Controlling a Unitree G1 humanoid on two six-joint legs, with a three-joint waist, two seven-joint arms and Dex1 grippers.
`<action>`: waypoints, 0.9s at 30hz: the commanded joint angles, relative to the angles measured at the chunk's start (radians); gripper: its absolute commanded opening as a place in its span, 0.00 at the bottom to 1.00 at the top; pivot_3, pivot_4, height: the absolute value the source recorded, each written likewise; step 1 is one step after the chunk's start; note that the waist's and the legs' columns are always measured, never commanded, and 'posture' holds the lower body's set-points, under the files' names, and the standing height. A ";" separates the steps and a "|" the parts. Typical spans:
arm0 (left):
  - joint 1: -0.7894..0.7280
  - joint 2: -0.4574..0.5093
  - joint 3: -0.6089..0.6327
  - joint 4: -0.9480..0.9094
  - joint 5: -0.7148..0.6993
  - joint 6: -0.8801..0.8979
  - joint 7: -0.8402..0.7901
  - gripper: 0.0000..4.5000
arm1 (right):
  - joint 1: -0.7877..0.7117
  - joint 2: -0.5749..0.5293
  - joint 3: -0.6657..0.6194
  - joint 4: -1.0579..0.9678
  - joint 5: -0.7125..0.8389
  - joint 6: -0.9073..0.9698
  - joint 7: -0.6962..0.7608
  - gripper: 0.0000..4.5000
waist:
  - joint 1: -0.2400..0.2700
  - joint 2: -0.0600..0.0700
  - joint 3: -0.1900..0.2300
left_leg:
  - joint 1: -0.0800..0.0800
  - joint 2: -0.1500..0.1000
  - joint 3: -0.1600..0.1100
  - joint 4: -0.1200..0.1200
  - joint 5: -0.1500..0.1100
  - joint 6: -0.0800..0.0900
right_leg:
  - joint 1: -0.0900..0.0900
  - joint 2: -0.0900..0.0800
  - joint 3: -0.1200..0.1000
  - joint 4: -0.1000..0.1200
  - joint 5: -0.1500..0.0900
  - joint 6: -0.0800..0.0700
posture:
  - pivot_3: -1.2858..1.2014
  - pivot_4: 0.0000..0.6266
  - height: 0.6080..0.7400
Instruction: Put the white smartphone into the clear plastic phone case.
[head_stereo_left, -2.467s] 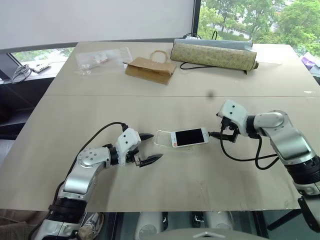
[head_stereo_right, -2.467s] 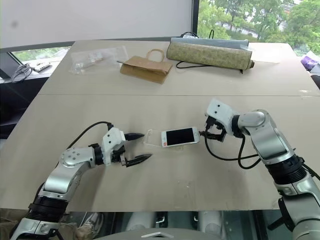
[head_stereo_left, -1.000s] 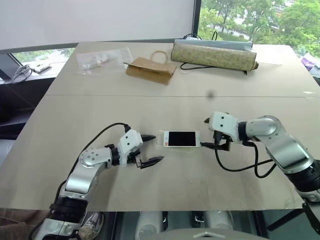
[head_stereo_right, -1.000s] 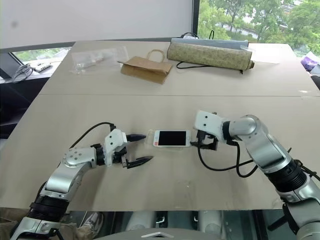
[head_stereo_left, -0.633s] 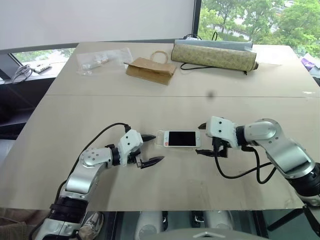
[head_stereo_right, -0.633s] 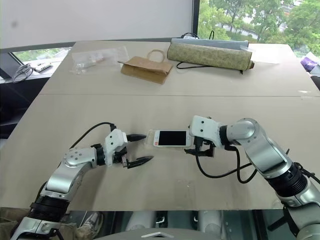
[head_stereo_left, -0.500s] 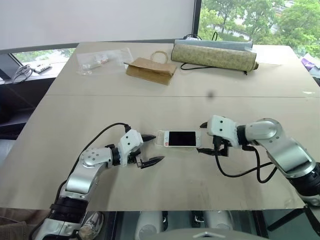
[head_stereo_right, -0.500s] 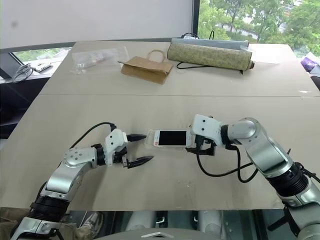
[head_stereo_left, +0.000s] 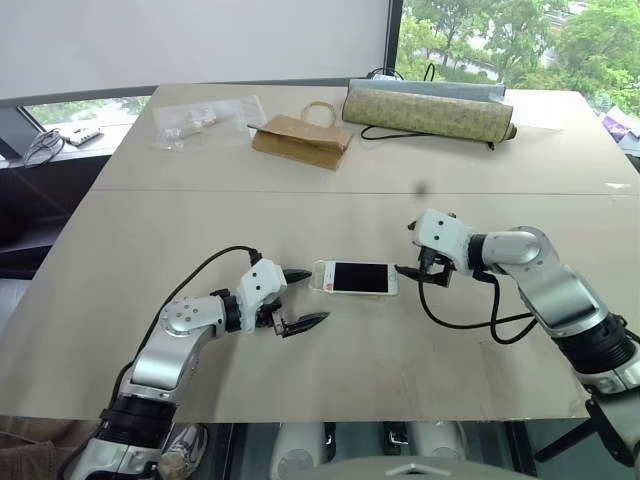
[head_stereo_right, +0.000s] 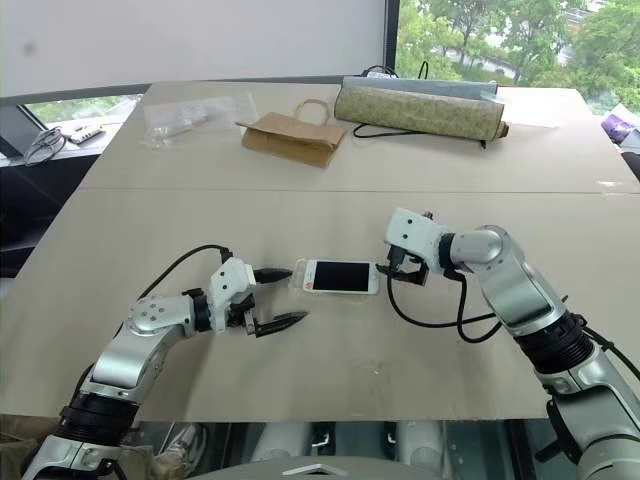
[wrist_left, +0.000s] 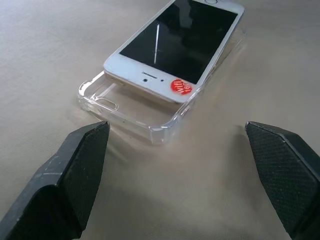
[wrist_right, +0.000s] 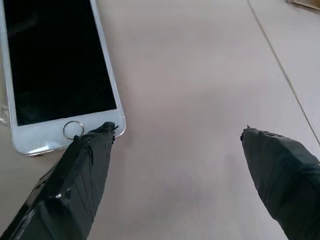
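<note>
Right now the white smartphone (head_stereo_left: 355, 277) lies screen-up on the table (head_stereo_left: 330, 215), mid-front, partly slid into the clear plastic phone case (wrist_left: 131, 107). The case's end toward the left gripper (head_stereo_left: 296, 298) is bare, so the phone is not seated all the way; a red round sticker (wrist_left: 180, 86) sits on the phone's end over that open part. Left gripper has its fingers spread wide, just beside the case's bare end, touching nothing. Right gripper (head_stereo_left: 411, 272) is at the phone's other end, the home-button end, fingers apart too; one fingertip (wrist_right: 105, 131) is right against the phone's corner, the other well off over bare table. Nothing is held by either. Farther back on the table: a crinkled clear plastic bag (head_stereo_left: 206, 119) with small items inside, a brown paper bag (head_stereo_left: 300, 139) lying flat with its handle up, and a long patterned roll (head_stereo_left: 427, 111) with a black cable (head_stereo_left: 400, 133) beside it. What the paper bag holds can't be seen.
</note>
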 joint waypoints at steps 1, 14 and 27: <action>0.013 0.003 0.002 -0.024 -0.004 0.009 0.002 1.00 | 0.018 -0.002 -0.002 -0.061 0.025 -0.001 0.033 0.85 | 0.000 0.000 0.000 | 0.000 0.000 0.000 0.000 0.000 0.000 | 0.000 0.000 0.000 0.000 0.000 0.000 | 0.52 0.24 1.00; 0.020 0.005 0.001 -0.040 -0.007 0.022 0.009 1.00 | 0.034 -0.033 -0.074 -0.159 0.140 0.083 0.089 0.01 | 0.000 0.000 0.000 | 0.000 0.000 -0.001 0.000 0.000 0.000 | 0.000 0.000 0.000 0.000 0.000 0.000 | 0.52 0.24 1.00; 0.023 0.010 0.003 -0.044 -0.009 0.027 0.017 1.00 | 0.003 0.020 -0.009 0.076 0.001 -0.123 -0.007 0.01 | -0.001 0.000 0.000 | 0.000 0.000 0.000 0.000 0.001 -0.002 | 0.000 0.000 0.000 0.000 0.000 0.000 | 0.52 0.24 1.00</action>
